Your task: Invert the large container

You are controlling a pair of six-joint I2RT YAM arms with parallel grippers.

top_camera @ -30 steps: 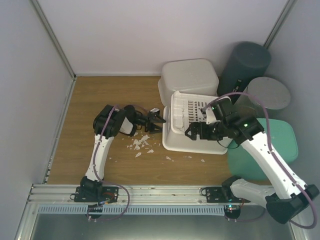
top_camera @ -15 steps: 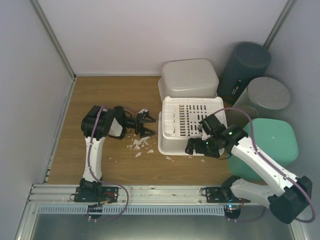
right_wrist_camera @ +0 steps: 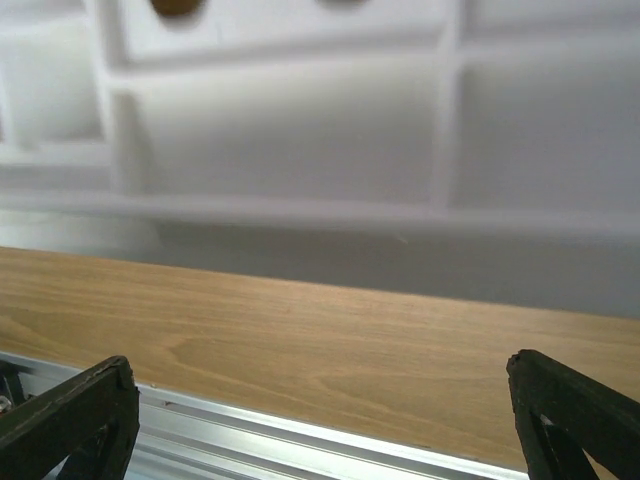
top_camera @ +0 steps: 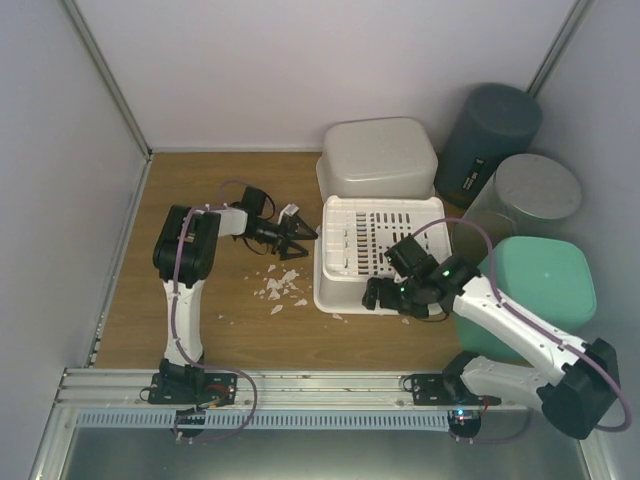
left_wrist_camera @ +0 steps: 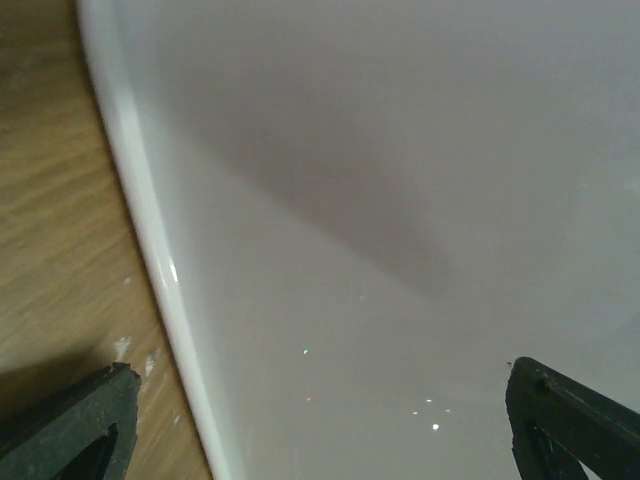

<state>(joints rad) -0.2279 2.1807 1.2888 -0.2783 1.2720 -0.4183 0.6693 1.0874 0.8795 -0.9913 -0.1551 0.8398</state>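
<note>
Large container point(top_camera: 378, 250) bottom-up beside white scraps point(top_camera: 282, 290) on your pale-walled wooden table point(top_camera: 200, 320), left gripper point(top_camera: 300, 236) and right gripper point(top_camera: 383, 297) wide open, empty.

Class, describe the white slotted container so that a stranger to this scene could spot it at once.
Start at the wooden table and look at its crowded right half. The slotted container is the white rectangular one in front of a plain white tub and left of a green tub. Only it has rows of slots across its upward face.
</note>
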